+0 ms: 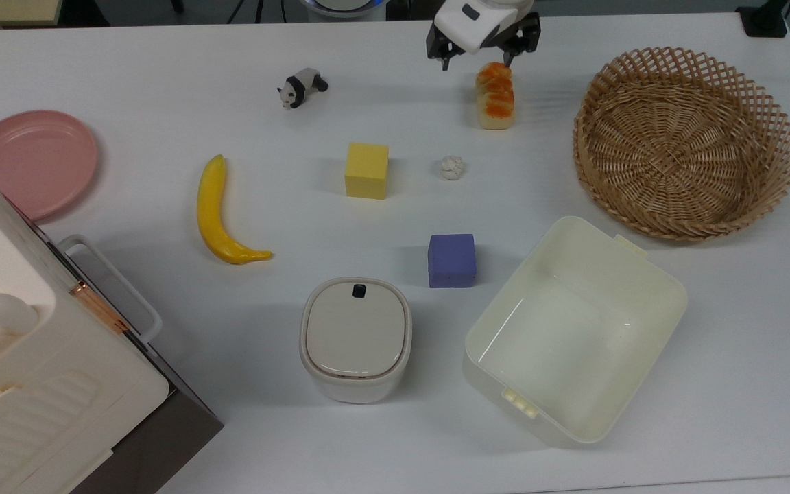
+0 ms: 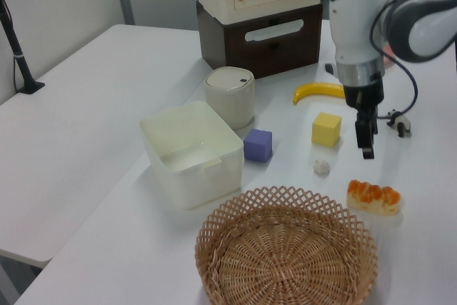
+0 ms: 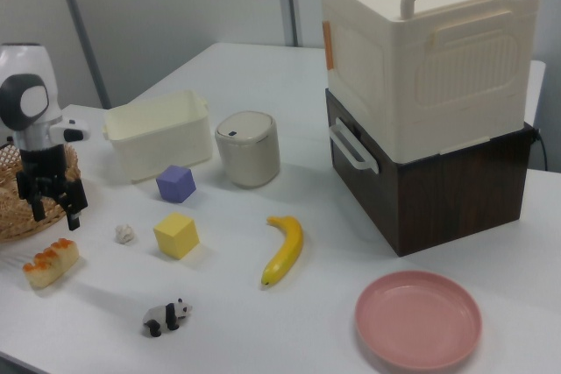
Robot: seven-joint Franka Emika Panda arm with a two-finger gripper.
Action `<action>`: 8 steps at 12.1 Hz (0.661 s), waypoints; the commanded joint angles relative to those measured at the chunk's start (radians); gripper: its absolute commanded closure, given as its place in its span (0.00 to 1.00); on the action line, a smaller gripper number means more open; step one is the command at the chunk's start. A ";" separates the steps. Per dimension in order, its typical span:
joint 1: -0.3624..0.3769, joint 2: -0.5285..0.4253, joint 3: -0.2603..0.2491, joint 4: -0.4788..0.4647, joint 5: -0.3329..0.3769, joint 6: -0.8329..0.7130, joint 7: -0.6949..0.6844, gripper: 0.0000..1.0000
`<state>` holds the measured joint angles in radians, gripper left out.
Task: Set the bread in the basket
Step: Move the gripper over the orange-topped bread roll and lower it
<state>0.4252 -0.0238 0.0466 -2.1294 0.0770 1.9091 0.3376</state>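
Observation:
The bread (image 1: 496,96), a small loaf with cream sides and an orange-brown ridged top, lies on the white table to the left of the basket in the top view. It is also low at the left view's right as the bread (image 2: 373,196) and at the right view's lower left as the bread (image 3: 51,262). The round wicker basket (image 1: 683,58) (image 2: 285,198) (image 3: 10,216) holds nothing. My gripper (image 1: 477,63) (image 2: 366,146) (image 3: 54,210) hangs open above the table, just beyond the bread's far end. Nothing is between its fingers.
Between bread and tub lie a tiny white lumpy ball (image 1: 452,167), a yellow cube (image 1: 367,170) and a purple cube (image 1: 451,260). A panda figure (image 1: 301,86), banana (image 1: 220,214), lidded bin (image 1: 356,337), cream tub (image 1: 631,264), pink plate (image 1: 31,161) and stacked boxes (image 1: 31,384) stand around.

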 commanded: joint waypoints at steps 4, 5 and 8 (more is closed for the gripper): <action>0.001 -0.030 0.085 -0.155 0.013 0.194 0.047 0.00; 0.003 -0.025 0.087 -0.156 0.013 0.202 0.047 0.00; 0.003 -0.001 0.094 -0.162 0.012 0.231 0.049 0.00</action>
<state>0.4250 -0.0242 0.1327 -2.2594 0.0771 2.0910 0.3756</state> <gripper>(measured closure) 0.000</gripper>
